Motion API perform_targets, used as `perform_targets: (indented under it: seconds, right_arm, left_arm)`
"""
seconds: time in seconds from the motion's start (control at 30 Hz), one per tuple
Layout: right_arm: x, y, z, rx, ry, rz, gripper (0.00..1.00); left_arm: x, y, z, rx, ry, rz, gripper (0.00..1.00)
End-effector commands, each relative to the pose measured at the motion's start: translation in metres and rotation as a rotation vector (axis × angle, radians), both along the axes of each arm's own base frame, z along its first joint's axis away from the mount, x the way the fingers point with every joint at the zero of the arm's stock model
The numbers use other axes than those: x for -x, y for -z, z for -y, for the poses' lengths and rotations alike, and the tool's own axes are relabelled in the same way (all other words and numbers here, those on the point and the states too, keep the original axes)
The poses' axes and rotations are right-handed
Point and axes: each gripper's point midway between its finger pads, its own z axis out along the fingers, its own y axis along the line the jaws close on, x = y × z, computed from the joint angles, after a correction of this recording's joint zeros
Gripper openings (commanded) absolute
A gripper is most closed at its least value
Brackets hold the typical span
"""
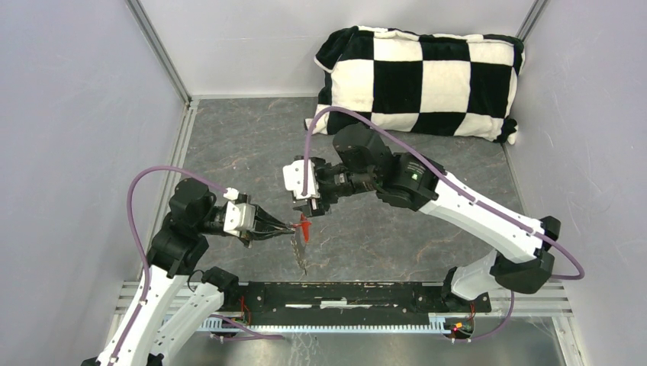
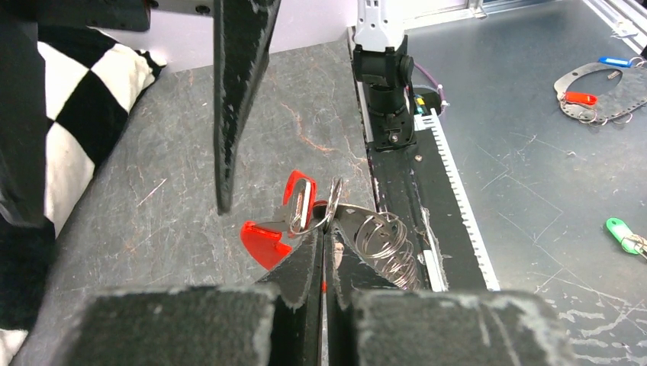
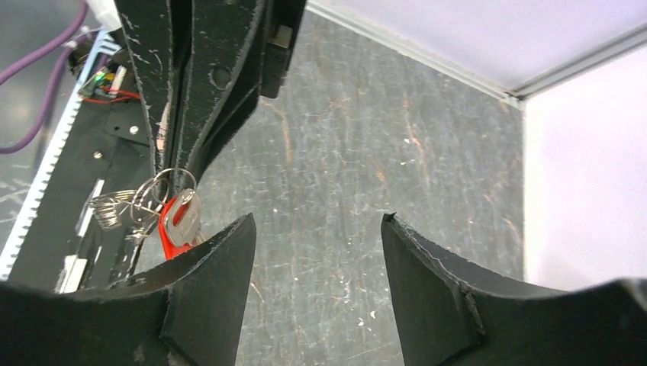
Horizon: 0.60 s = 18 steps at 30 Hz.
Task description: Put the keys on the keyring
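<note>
Only one key can be made out, the red-headed key (image 2: 300, 200). It is threaded on a ring. The keyring (image 2: 381, 240) is seen only in part. Its red fob (image 2: 263, 242) is half covered by the left gripper (image 2: 324, 232), and from above its rings blur into a thin hanging strand.

The left fingers (image 2: 301, 290) are pressed fully together on one of the rings, and the keyring is held up off the surface (image 1: 427, 221), close to the near edge and left of its middle. The left arm is stretched out toward the right. The right gripper (image 3: 318, 229) is poised just beside the fob and angled downward. Its fingers (image 3: 221, 267) are spread wide, with nothing between them.
</note>
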Motion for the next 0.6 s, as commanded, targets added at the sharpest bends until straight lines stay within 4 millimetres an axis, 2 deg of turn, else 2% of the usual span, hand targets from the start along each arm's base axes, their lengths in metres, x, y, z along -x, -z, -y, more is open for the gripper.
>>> perform_targets:
  seconds: [0.0,0.13,0.23,0.37,0.57]
  right_arm:
    - [-0.012,-0.058,0.009,-0.208,0.103,0.089,0.67]
    - [-0.008,-0.078,0.023,-0.286,0.125,0.082,0.66]
    - [0.013,-0.08,0.029,-0.318,0.062,0.016,0.65]
    - [0.035,-0.071,0.034,-0.314,0.002,-0.094,0.61]
    - [0.057,-0.039,0.037,-0.245,-0.039,-0.262,0.57]
  left_arm:
    - [-0.003,-0.007,0.001,0.014,-0.025,0.003,0.02]
    - [-0.014,-0.008,0.002,0.023,-0.088,-0.05,0.02]
    - [-0.026,-0.011,0.002,0.053,-0.17,-0.104,0.02]
    - [-0.031,-0.018,0.002,0.099,-0.214,-0.137,0.02]
    - [-0.032,-0.032,-0.001,0.162,-0.257,-0.128,0.02]
